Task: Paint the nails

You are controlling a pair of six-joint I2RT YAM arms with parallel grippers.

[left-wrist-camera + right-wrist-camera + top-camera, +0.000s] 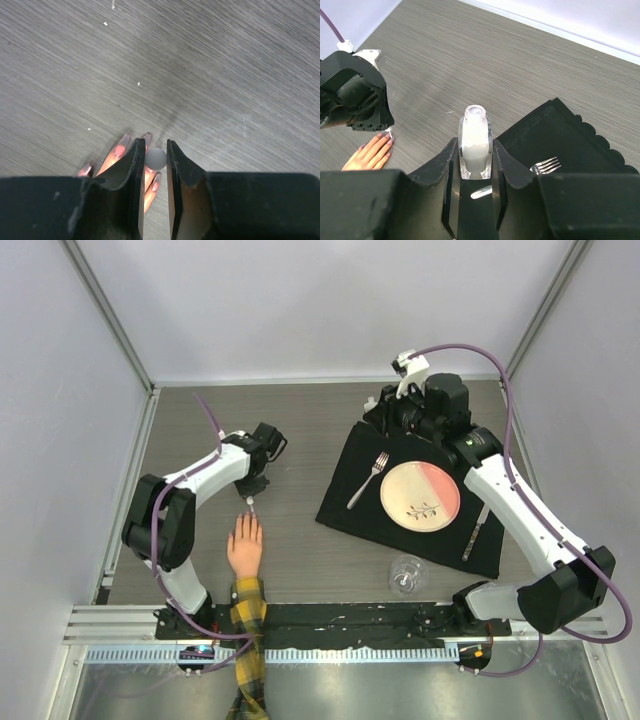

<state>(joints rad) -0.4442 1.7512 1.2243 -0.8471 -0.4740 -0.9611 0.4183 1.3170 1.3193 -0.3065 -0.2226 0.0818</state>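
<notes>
The fake hand [245, 545] lies palm down near the front edge, its plaid sleeve [248, 625] toward me. My left gripper [250, 498] hovers at its fingertips. In the left wrist view the left gripper [155, 143] is shut on a small grey round brush cap [156, 158] right above the nails [119, 150], which look long and pinkish. My right gripper [475, 141] is shut on an uncapped bottle of white nail polish [475, 150], held upright. In the top view the right wrist [430, 400] hangs over the back edge of the black mat, hiding all but the white top of the bottle.
A black placemat [350, 505] at centre right carries a pink plate [420, 492], a fork [368, 480] and a knife [475, 530]. A clear glass [407, 573] stands in front of the mat. Walls enclose the table on three sides.
</notes>
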